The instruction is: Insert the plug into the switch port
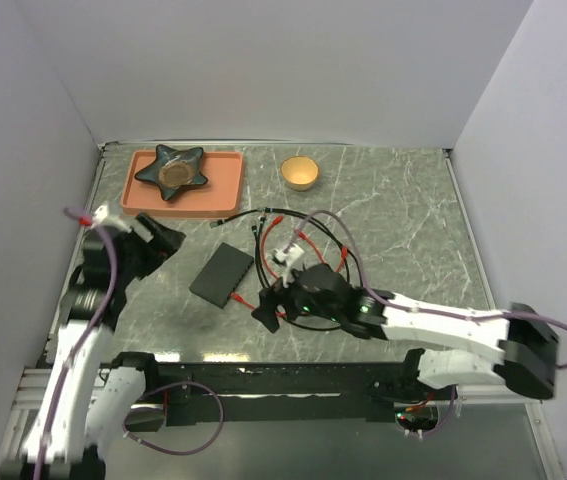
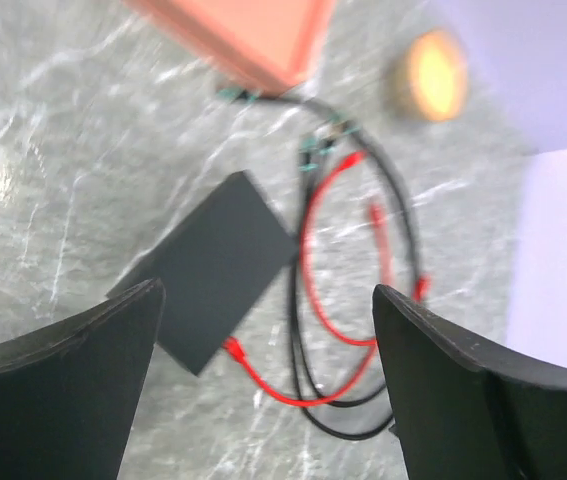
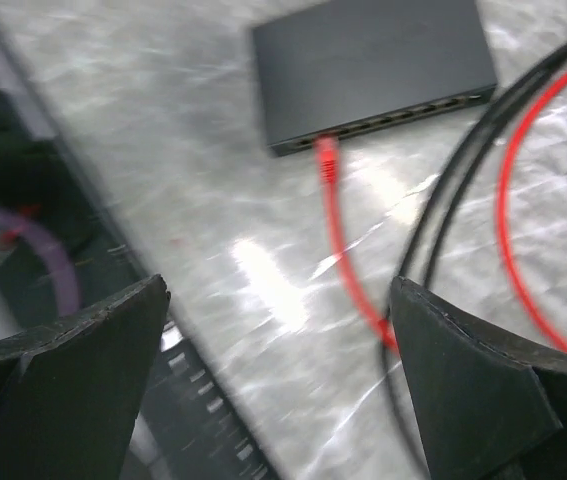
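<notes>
Red plug (image 3: 325, 152) appears seated in the switch port (image 3: 319, 140) on the black switch (image 3: 373, 60), just ahead of the right gripper (image 3: 278, 350), jaws spread and empty, left gripper (image 2: 263, 340) likewise; insertion judged complete, only withdrawal left.

Counter (image 1: 403, 220): marble-pattern grey-green top, polished, throws bright glare.
Switch box (image 3: 363, 60): black casing, matt, smooth.
Red cable (image 3: 348, 270) and its plug (image 3: 326, 160): smooth plastic, slight sheen.
Black cable (image 2: 348, 432): smooth jacket.
Tray (image 1: 225, 185): salmon-pink, matt, plastic-looking.
Star-shaped dish (image 1: 195, 160): dark, glossy glaze.
Left tool (image 2: 265, 298), right tool (image 3: 279, 290): matt black plastic fingers, faintly grainy.
</notes>
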